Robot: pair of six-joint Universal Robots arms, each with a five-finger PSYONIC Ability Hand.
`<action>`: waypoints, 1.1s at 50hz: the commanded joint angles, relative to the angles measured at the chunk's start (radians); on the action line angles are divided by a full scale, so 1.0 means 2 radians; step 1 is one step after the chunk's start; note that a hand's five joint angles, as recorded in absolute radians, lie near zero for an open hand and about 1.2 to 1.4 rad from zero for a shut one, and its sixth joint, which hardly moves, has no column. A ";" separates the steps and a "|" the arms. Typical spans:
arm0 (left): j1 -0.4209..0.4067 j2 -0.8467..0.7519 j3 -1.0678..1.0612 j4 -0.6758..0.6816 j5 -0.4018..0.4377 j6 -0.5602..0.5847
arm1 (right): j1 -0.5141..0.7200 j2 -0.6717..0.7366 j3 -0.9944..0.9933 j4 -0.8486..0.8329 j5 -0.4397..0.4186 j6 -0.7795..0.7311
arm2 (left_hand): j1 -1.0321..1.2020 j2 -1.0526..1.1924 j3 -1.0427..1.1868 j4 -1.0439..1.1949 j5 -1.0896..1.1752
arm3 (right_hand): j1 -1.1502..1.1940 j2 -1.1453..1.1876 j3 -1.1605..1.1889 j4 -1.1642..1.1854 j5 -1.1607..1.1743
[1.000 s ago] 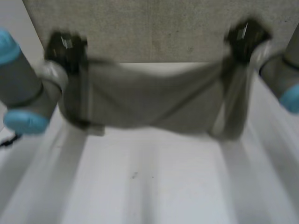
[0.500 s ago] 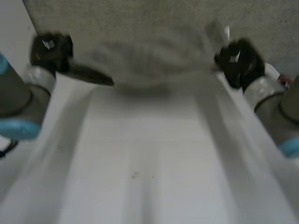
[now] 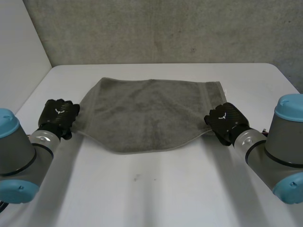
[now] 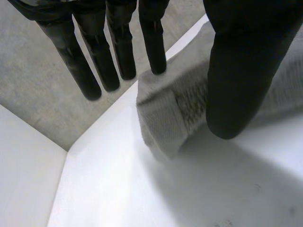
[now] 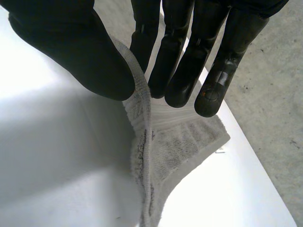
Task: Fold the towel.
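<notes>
Left hand (image 3: pixel 59 116), right hand (image 3: pixel 226 122) pinch towel (image 3: pixel 147 113) corners (wrist views confirm).

Your white table (image 3: pixel 151 189) carries a grey towel (image 3: pixel 147 113), spread flat over the far half, its far edge straight and its near edge bowed toward the robot

Pinching opposite ends of towel (image 3: pixel 147 113) between thumb and straight fingers of left hand (image 3: pixel 59 116) and right hand (image 3: pixel 226 122), well apart.
</notes>
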 commanded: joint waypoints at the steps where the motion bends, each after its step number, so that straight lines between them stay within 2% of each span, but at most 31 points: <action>1: -0.006 0.026 -0.018 -0.003 0.000 0.032 | -0.001 -0.009 0.021 -0.002 -0.013 0.018 | -0.065 -0.063 -0.067 -0.066 -0.065 | 0.213 0.108 0.104 0.101 0.117; 8: -0.014 0.037 -0.039 -0.003 0.000 0.083 | -0.001 -0.009 0.026 -0.003 -0.023 0.021 | -0.090 -0.088 -0.092 -0.091 -0.090 | 0.213 0.108 0.104 0.101 0.117; 26: -0.025 0.010 -0.048 -0.003 0.000 0.086 | -0.001 -0.009 0.034 -0.006 -0.023 0.021 | -0.040 -0.038 -0.042 -0.041 -0.040 | 0.213 0.108 0.104 0.101 0.117; 31: -0.026 0.012 -0.049 -0.015 -0.002 0.078 | -0.001 -0.009 0.034 -0.006 -0.022 0.021 | -0.058 -0.056 -0.059 -0.059 -0.058 | 0.213 0.108 0.104 0.101 0.117; 34: -0.026 0.010 -0.047 -0.036 0.001 0.066 | -0.002 -0.009 0.034 -0.006 -0.023 0.021 | -0.110 -0.109 -0.112 -0.111 -0.110 | 0.213 0.108 0.104 0.101 0.117; 39: -0.020 0.001 -0.032 -0.063 0.032 0.030 | -0.002 -0.008 0.034 -0.006 -0.023 0.021 | -0.122 -0.121 -0.124 -0.123 -0.122 | 0.213 0.108 0.104 0.101 0.117; 43: -0.016 -0.016 -0.011 -0.077 0.048 0.000 | -0.002 -0.008 0.035 -0.006 -0.023 0.021 | -0.105 -0.103 -0.106 -0.106 -0.105 | 0.213 0.108 0.104 0.101 0.117; 55: -0.015 -0.045 0.024 -0.080 0.051 -0.001 | -0.002 -0.008 0.037 -0.007 -0.024 0.021 | -0.037 -0.035 -0.039 -0.038 -0.037 | 0.213 0.108 0.104 0.101 0.117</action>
